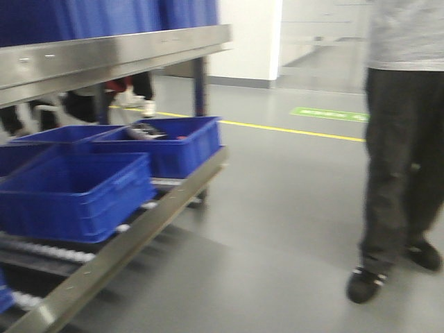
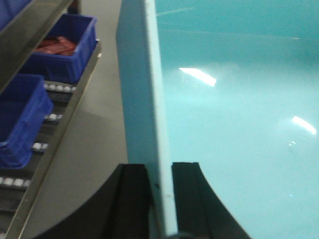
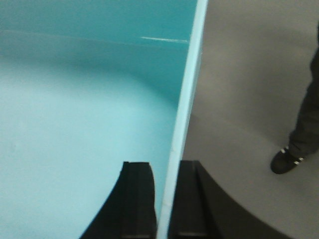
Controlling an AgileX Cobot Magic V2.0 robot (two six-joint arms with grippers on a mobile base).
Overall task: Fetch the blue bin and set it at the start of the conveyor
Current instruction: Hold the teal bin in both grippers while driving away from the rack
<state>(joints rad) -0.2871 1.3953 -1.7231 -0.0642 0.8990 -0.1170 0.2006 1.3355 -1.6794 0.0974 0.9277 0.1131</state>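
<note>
The blue bin (image 2: 234,114) is a light cyan tub that fills both wrist views, and its smooth inside shows. My left gripper (image 2: 160,167) is shut on the bin's left wall, one black finger (image 2: 135,199) outside and one inside. My right gripper (image 3: 168,167) is shut on the bin's (image 3: 75,124) right wall, one finger (image 3: 137,204) inside and one outside. The bin hangs above the grey floor. The bin and both grippers are out of the front view. The conveyor start is out of view.
A stainless-steel roller rack (image 1: 139,239) stands at the left with dark blue ribbed crates (image 1: 73,194) on it; it also shows in the left wrist view (image 2: 60,144). A person in dark trousers (image 1: 402,159) stands close at the right; a shoe (image 3: 286,158) shows beside the bin.
</note>
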